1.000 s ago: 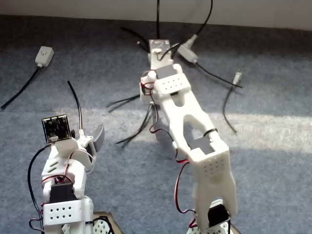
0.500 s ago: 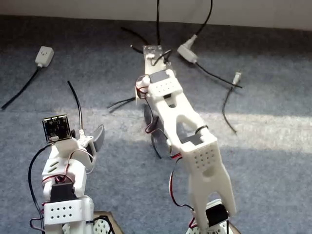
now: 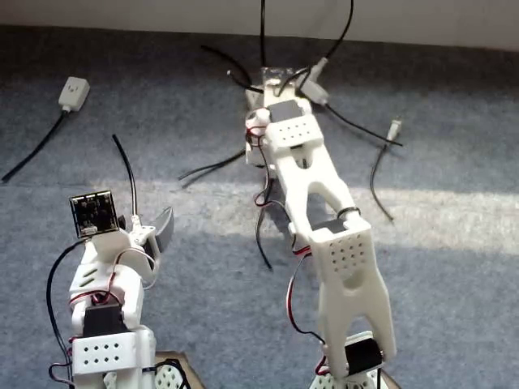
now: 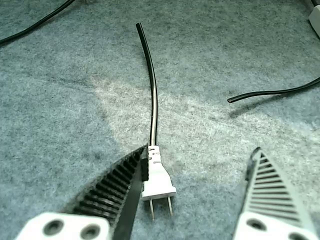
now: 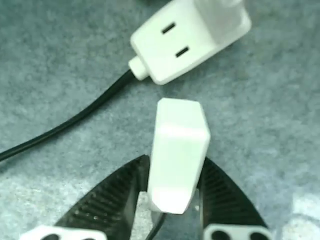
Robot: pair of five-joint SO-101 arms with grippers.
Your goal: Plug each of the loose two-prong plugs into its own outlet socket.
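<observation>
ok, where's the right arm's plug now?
The plug is clamped in the right gripper, just short of the white socket, far centre in the high view.

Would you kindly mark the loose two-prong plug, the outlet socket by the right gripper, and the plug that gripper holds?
loose two-prong plug (image 4: 159, 184), left wrist view, white body above prongs.
outlet socket (image 5: 175, 40), right wrist view, face between its slots.
held plug (image 5: 177, 150), right wrist view, its white body.

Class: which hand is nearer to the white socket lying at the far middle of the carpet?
Right. The right hand, shut on a white plug, sits just short of the slotted face of the socket. The left hand is far back, open over a second plug.
</observation>
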